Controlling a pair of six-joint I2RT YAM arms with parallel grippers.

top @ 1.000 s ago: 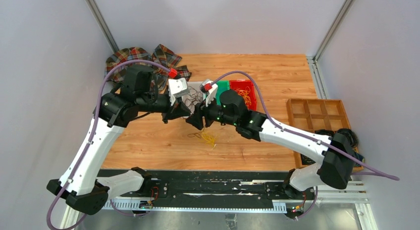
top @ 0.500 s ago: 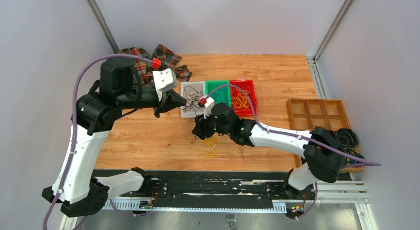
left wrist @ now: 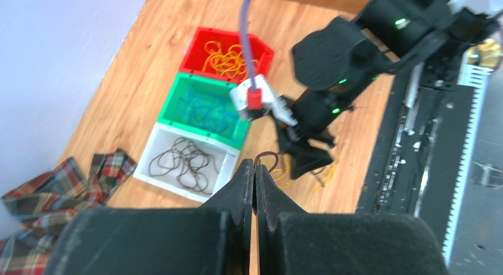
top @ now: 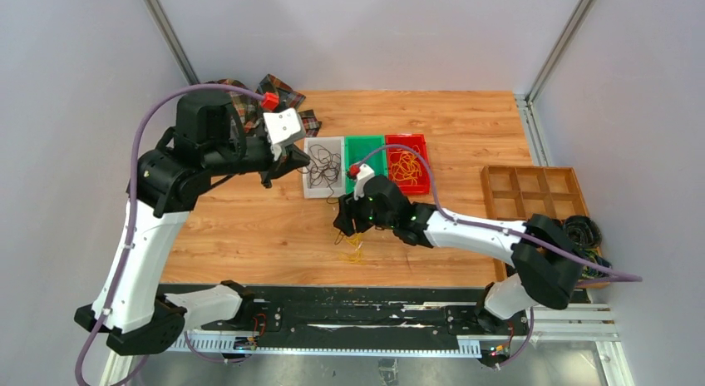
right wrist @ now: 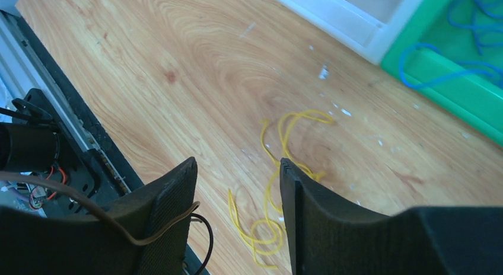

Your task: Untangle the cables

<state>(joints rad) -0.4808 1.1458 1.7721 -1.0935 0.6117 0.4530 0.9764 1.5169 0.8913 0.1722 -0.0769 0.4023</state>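
roughly, yellow cables (right wrist: 270, 224) stretched toward green bin (right wrist: 451, 85), under right fingers (right wrist: 172, 198)

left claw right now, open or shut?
Shut. Left wrist view: fingers of the left claw meet with no gap, a thin dark cable loop seemingly pinched at the tips.

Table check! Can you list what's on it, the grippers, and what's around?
Surface: wooden table top.
Job's things: loose thin yellow wires on the table; more wires in white tray, green tray, red tray.
Clutter: crumpled plaid cloth; wooden divided box; black wire coils.
Grippers: left gripper shut on thin dark wire loop; right gripper open above the loose wires.
Cables: thick purple hoses along both arms.
Surroundings: grey walls; black base rail.
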